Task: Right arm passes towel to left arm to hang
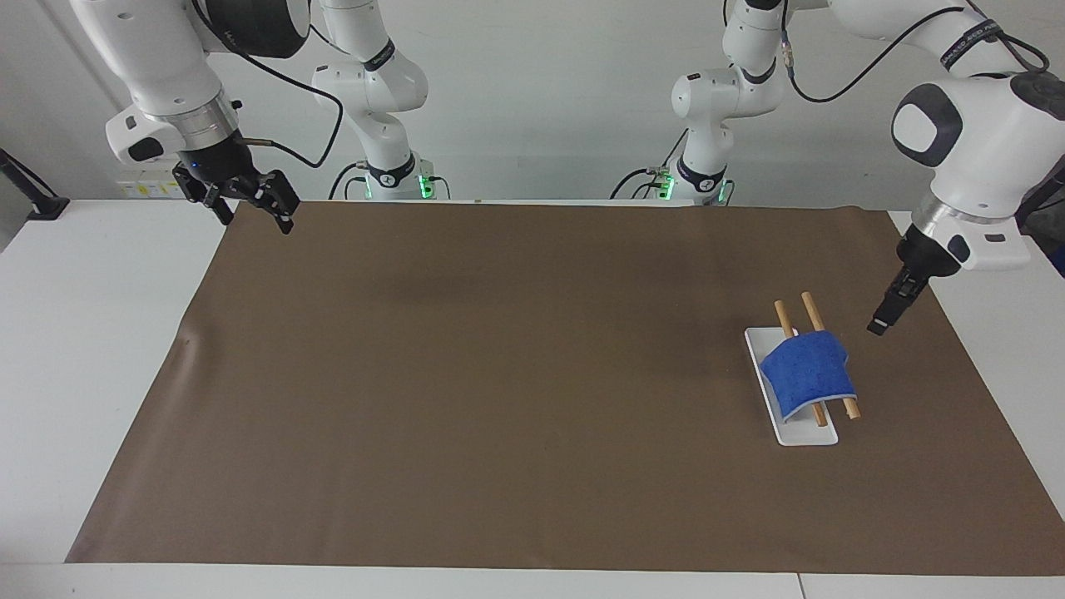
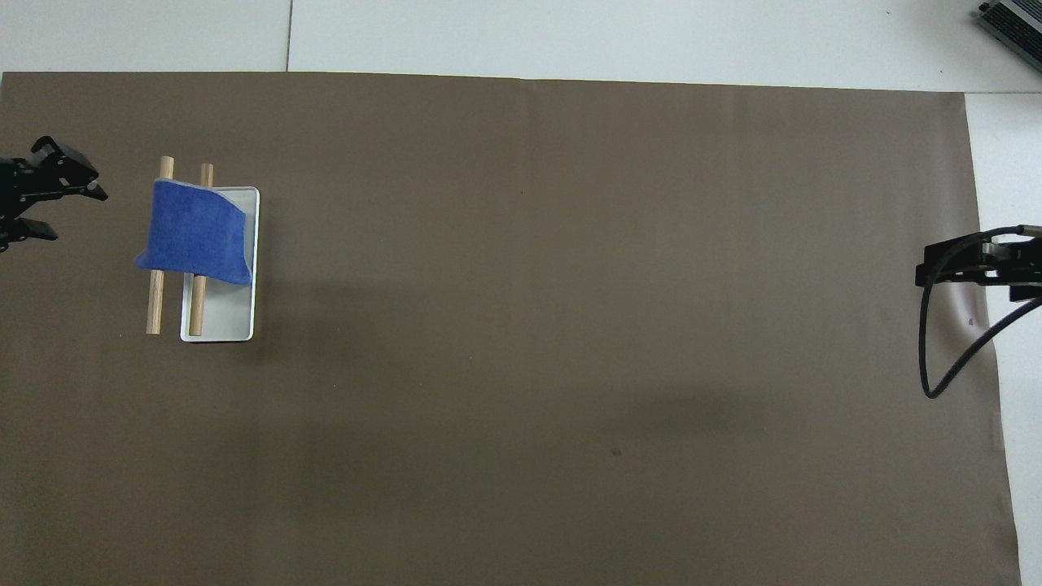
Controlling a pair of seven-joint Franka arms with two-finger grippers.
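Note:
The bright-blue towel (image 1: 807,374) (image 2: 195,240) lies draped over two wooden rods (image 1: 811,316) (image 2: 155,305) of a small rack with a white base (image 1: 803,434) (image 2: 224,321), near the left arm's end of the table. Nothing holds it. My left gripper (image 1: 879,326) (image 2: 73,213) hangs in the air beside the rack, apart from the towel, fingers spread and empty. My right gripper (image 1: 254,218) (image 2: 936,273) waits open and empty over the mat's edge at the right arm's end.
A brown mat (image 1: 499,374) covers most of the white table (image 1: 83,333). A black cable (image 2: 936,358) loops down from the right wrist. A dark device (image 2: 1013,24) sits at the table corner farthest from the robots.

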